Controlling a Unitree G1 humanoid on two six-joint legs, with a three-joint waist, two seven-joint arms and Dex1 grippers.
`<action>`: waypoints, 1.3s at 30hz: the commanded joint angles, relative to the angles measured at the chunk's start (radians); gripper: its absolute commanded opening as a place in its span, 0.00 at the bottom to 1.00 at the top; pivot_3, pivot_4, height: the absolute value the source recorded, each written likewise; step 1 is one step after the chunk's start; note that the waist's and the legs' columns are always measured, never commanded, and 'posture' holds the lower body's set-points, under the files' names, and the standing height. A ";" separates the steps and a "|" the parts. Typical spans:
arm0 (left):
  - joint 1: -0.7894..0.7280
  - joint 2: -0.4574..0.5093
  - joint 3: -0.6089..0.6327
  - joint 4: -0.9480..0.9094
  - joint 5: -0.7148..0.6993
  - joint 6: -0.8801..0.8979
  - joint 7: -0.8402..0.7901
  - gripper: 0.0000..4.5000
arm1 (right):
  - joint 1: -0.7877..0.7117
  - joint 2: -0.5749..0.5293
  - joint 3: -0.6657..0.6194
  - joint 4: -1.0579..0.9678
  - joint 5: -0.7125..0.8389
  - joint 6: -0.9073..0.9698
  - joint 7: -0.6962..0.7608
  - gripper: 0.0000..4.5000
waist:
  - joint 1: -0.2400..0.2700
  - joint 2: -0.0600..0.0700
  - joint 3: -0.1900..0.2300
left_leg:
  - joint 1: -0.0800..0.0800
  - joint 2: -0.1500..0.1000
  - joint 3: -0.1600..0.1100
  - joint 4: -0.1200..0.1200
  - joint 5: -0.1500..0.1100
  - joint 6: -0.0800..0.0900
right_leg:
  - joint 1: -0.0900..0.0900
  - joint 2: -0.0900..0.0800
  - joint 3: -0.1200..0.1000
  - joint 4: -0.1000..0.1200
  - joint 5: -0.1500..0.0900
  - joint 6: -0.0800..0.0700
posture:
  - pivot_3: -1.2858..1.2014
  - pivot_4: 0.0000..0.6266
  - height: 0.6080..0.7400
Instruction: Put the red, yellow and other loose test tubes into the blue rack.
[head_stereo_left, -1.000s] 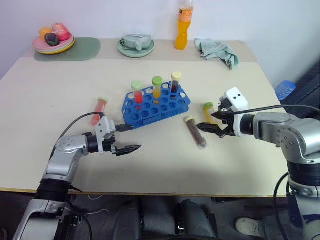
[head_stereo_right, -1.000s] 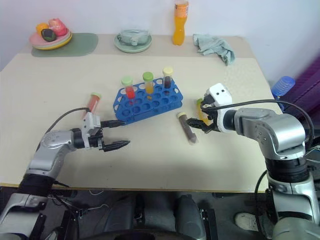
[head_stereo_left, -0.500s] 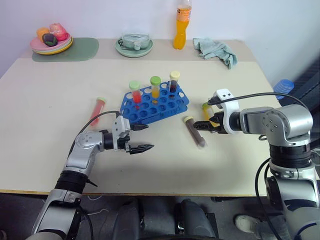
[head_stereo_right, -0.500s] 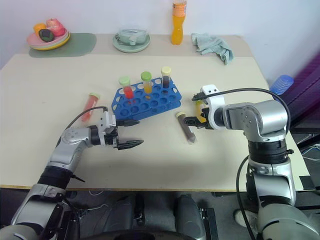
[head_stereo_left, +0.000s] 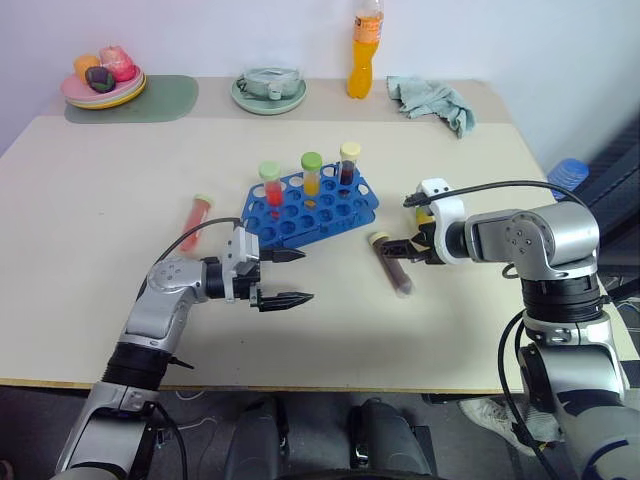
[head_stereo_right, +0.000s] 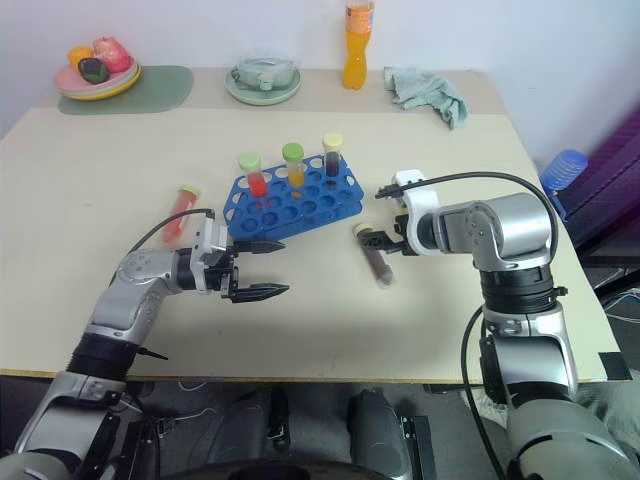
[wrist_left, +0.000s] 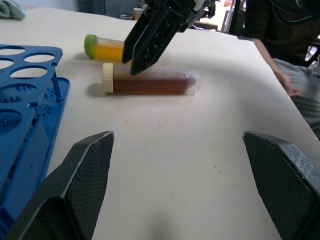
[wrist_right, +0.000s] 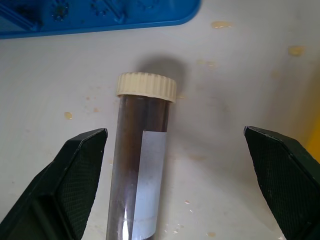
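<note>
three tubes racked, three loose on the table, right gripper poised over the brown one

the blue rack (head_stereo_left: 312, 208) holds three upright tubes; by my count three remain: a red tube (head_stereo_left: 197, 221) lying left of the rack, a brown tube (head_stereo_left: 390, 264) right of it, and a yellow tube (wrist_left: 106, 48) just beyond the brown. the right gripper (head_stereo_left: 400, 249) hovers above the brown tube's cap end, jaws apart and empty; the left gripper (head_stereo_left: 285, 277) hangs in front of the rack, jaws apart, holding nothing. the left wrist view shows the yellow tube clearly, which the head views half hide behind the right gripper; the right wrist view shows the brown tube's white label (wrist_right: 150, 175).
</note>
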 joint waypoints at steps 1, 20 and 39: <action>-0.002 0.010 0.016 -0.029 -0.013 0.009 0.005 0.94 | -0.038 0.021 0.005 -0.002 -0.013 -0.004 -0.009 1.00 | -0.001 0.000 0.000 | 0.000 0.000 0.000 0.000 0.000 0.000 | 0.000 0.000 0.000 0.000 0.000 0.000 | 0.52 0.24 1.00; 0.019 0.048 0.049 -0.065 -0.017 0.029 0.056 0.95 | -0.046 0.018 0.160 0.016 -0.070 -0.106 0.043 0.26 | -0.001 0.000 0.000 | 0.000 0.000 0.000 0.000 0.000 0.000 | 0.000 0.000 0.000 0.000 0.000 0.000 | 0.52 0.24 1.00; 0.026 0.051 0.149 0.026 -0.044 -0.034 0.069 0.95 | 0.149 0.001 -0.109 -0.397 0.109 -0.436 0.226 0.26 | 0.003 0.000 0.000 | -0.001 0.000 -0.003 -0.001 -0.003 0.005 | -0.001 0.000 0.000 -0.001 0.000 0.000 | 0.52 0.24 1.00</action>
